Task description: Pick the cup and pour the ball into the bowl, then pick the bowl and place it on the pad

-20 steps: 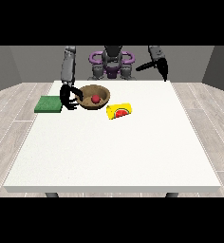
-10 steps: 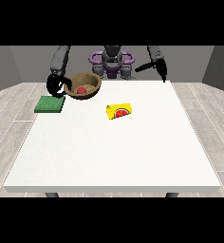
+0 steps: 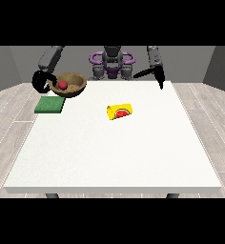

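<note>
Bowl [image 3: 68, 85] with ball [image 3: 63, 85], gripped by the hand at the view's left [image 3: 39, 81], hangs tilted above the far-left pad [image 3: 50, 105]; cup [image 3: 120, 112] lies sideways, long axis left-right, mid-bench [image 3: 114, 157]. Other hand [image 3: 159, 78]: fingers straight.

The bowl [image 3: 70, 85] is brown wood, and the ball [image 3: 63, 85] inside it is red. The pad [image 3: 50, 105] is dark green, while the cup [image 3: 120, 112] is yellow with a red-and-green watermelon slice printed on it. Both hands [image 3: 39, 81] [image 3: 160, 80] are black, and the table [image 3: 114, 152] is white.

White table [image 3: 133, 157] (pad [image 3: 50, 105], cup [image 3: 120, 112])
</note>
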`<state>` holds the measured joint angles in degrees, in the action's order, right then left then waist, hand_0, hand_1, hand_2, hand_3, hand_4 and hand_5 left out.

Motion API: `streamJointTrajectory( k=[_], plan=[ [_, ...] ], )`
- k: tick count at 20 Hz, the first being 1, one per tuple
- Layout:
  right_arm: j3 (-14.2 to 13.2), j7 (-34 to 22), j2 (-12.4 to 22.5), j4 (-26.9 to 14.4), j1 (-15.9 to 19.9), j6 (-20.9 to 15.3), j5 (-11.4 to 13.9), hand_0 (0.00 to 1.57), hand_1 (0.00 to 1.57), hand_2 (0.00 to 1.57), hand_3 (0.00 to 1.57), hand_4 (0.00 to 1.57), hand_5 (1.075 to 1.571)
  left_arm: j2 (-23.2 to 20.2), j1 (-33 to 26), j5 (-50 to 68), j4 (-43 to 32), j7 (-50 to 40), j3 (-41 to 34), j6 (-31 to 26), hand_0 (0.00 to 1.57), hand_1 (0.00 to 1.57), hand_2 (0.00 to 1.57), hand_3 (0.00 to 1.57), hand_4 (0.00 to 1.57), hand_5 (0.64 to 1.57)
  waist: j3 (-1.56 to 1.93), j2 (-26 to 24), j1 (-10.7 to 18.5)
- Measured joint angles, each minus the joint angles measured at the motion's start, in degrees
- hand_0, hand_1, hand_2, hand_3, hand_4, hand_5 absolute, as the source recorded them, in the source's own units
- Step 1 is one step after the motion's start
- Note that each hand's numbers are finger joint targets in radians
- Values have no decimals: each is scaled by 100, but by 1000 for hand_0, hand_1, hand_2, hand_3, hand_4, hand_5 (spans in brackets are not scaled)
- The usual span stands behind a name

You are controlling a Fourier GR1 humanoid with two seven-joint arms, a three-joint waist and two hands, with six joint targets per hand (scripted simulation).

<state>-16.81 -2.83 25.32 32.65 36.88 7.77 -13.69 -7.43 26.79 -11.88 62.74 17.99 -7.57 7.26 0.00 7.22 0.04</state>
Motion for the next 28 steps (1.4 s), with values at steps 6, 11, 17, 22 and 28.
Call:
streamJointTrajectory(
  k=[6,11,17,22,28],
  plan=[
    [-550,373,674,-306,101,617,-418,1571,1571,1571,1402,1034,1561,216,313,-244,363,164,236,377,0,0,0,0,0,1565,7,850,177],
    [-809,938,1245,-660,52,996,-468,1571,1571,1571,351,1024,1569,273,402,-404,951,91,436,513,0,0,0,0,0,1563,13,1483,353],
    [-939,1549,1742,-983,158,1152,-368,1571,1571,1571,0,1039,1569,253,437,-519,1803,-240,612,538,0,0,0,0,0,1564,13,2064,436],
    [-962,1805,2021,-1212,264,1271,-278,1571,1571,1571,459,1022,1571,191,302,-611,2507,-602,729,499,0,0,0,0,0,1563,13,2269,404],
    [-1090,1458,2178,-1480,448,1464,-431,1571,1571,1571,0,707,1569,210,66,-583,2817,-839,785,425,0,0,0,0,0,1566,10,2067,361]
  ],
)
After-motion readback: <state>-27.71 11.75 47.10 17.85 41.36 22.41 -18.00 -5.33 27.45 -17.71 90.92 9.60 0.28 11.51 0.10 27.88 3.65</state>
